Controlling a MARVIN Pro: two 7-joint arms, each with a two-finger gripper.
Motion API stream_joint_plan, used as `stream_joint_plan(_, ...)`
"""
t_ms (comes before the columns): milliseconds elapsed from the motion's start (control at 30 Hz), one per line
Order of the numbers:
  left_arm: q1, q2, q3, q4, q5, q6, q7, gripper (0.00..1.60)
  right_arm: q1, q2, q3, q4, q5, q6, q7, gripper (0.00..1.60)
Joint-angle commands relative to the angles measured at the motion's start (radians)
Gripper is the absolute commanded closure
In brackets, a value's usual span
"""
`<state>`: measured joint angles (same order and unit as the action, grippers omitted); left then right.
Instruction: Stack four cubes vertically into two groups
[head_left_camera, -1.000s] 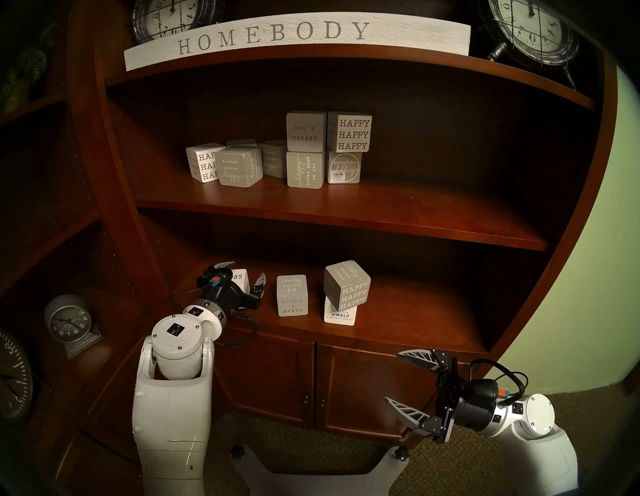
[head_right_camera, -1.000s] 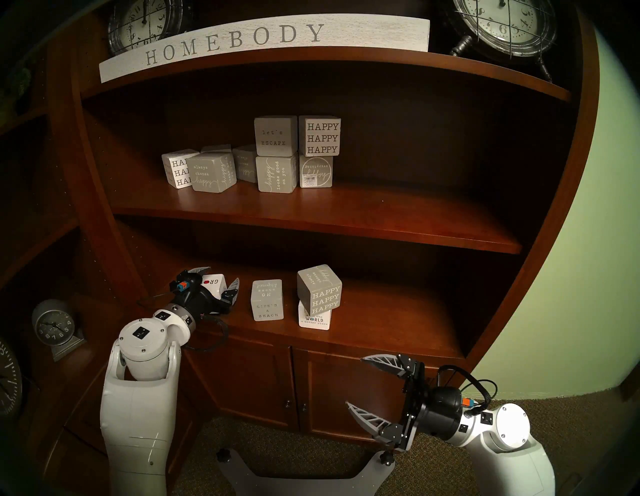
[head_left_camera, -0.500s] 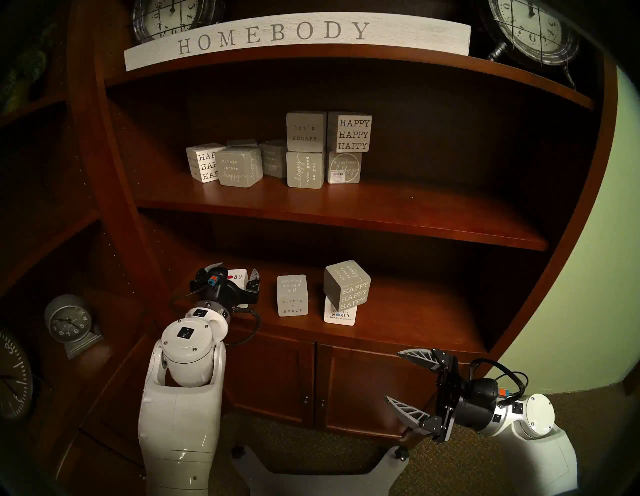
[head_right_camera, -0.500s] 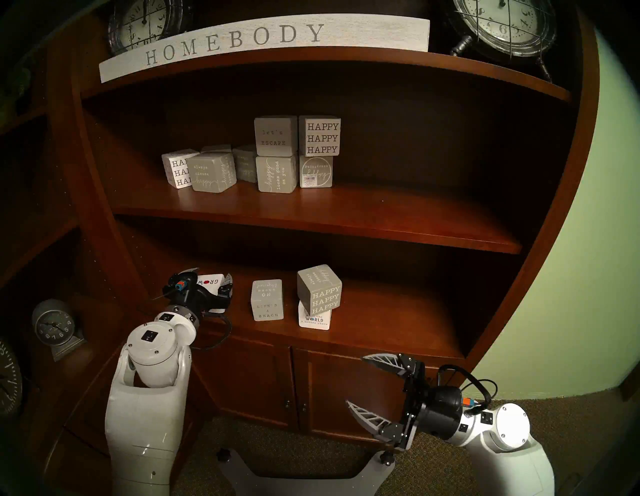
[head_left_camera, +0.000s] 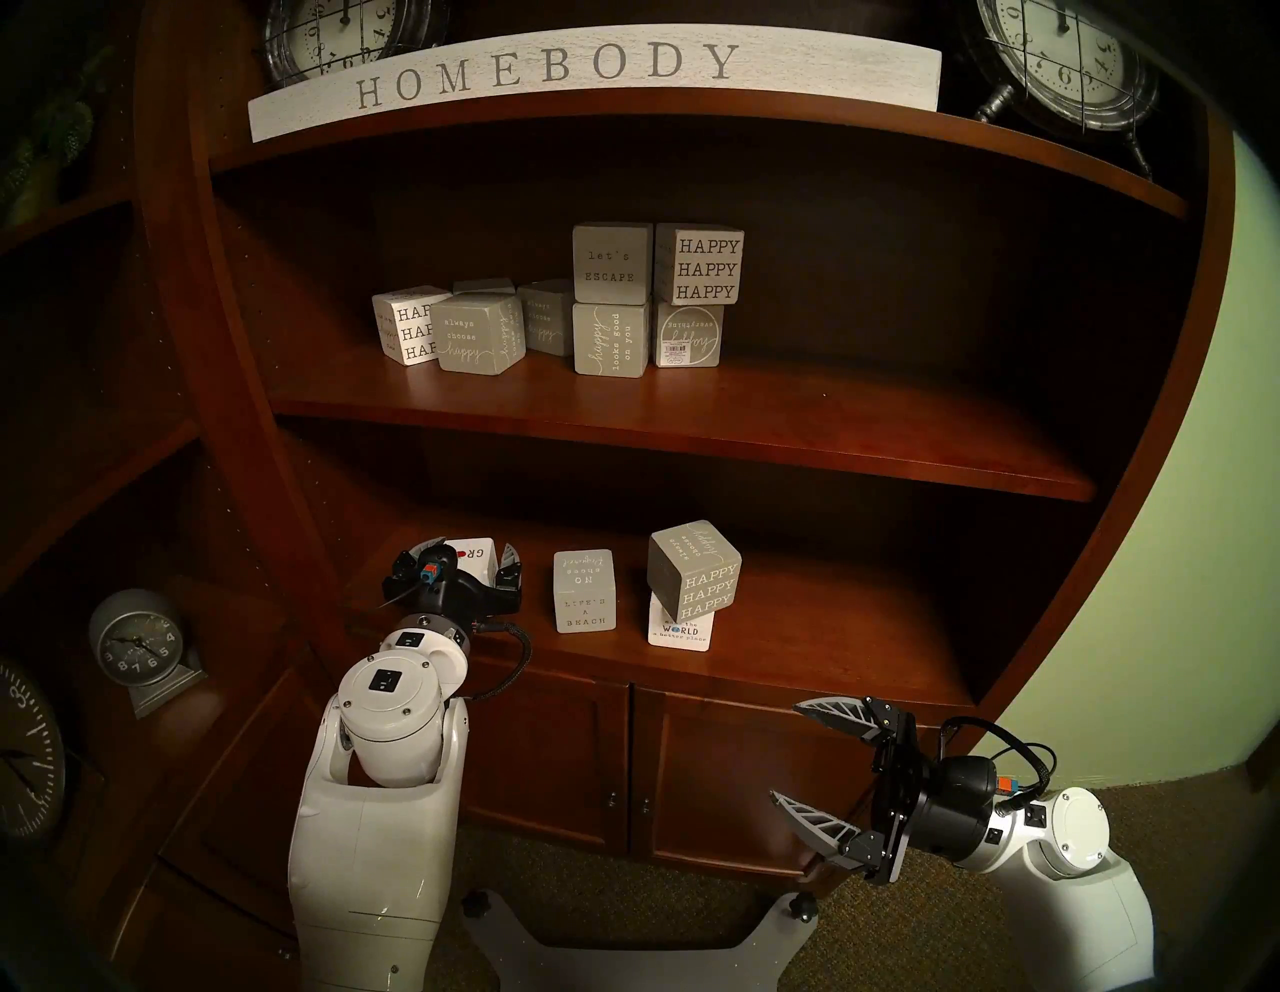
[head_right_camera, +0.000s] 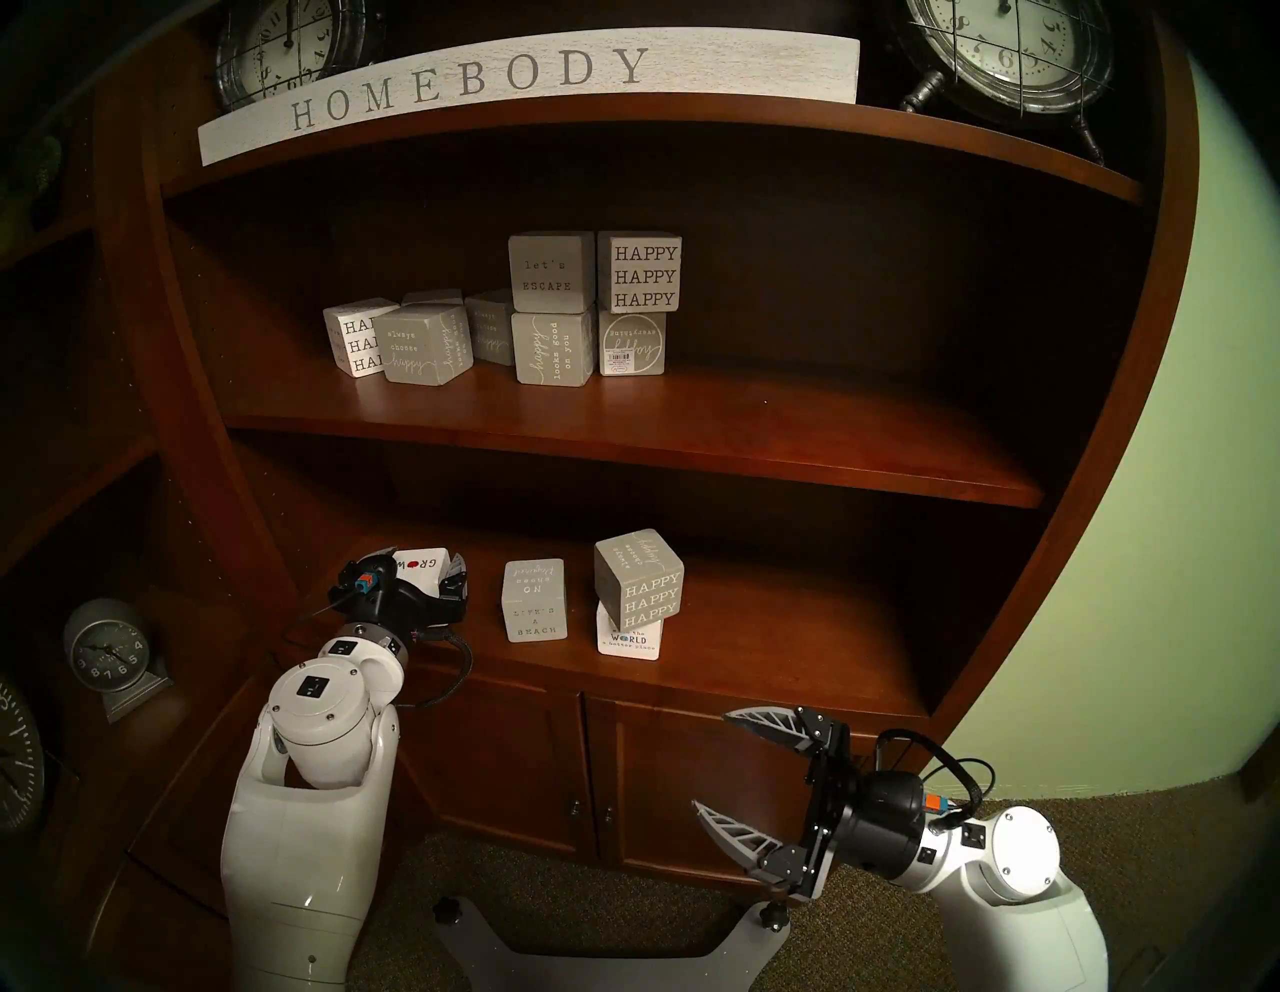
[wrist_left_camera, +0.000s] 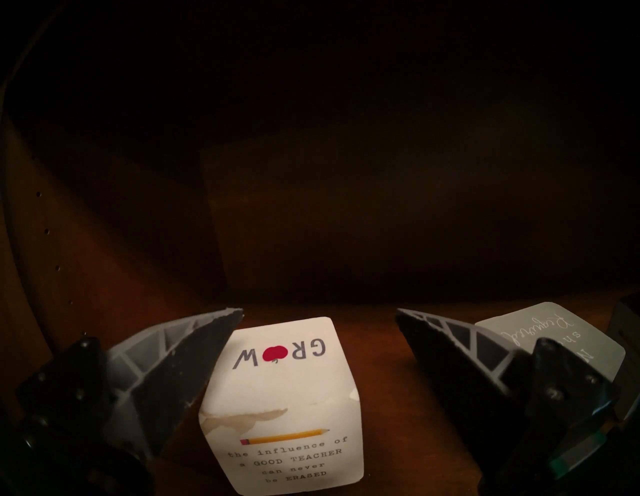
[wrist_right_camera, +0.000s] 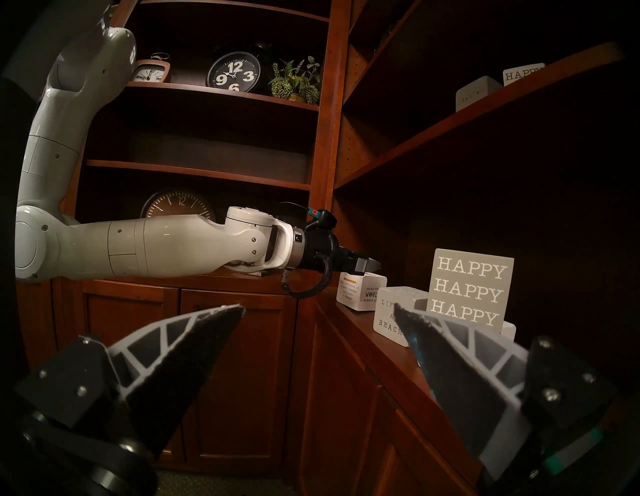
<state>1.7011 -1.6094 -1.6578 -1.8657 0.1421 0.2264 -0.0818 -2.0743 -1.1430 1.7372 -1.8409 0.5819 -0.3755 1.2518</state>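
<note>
A room in a home is shown. A big, dark red-brown wooden bookcase with curved shelves and small cupboard doors is seen. A long white wooden sign with the grey word "HOMEBODY" is set on the top shelf, between two round metal clocks with wire over their faces. More clocks and a small green plant in a pot are kept on side shelves. Brown carpet and a pale green wall are seen too.
</note>
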Motion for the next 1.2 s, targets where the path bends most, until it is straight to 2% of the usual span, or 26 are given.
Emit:
stream_joint_plan(0,-0.021,-0.003,-0.012,0.005,-0.004,-0.021,0.013,0.0,0.004,-0.003,0.002,-0.01,0.008,0.001,0.0,0.0)
stream_joint_plan(667,-0.033,-0.005,-0.033,0.062,-0.096,-0.06,0.001,0.0,0.005,-0.011,0.007,-0.01,0.005,0.005,0.007,0.0)
stream_joint_plan(1167,-0.045,0.007,-0.048,0.095,-0.09,-0.065,-0.003,0.0,0.007,-0.016,0.01,-0.01,0.002,0.008,0.012,0.0)
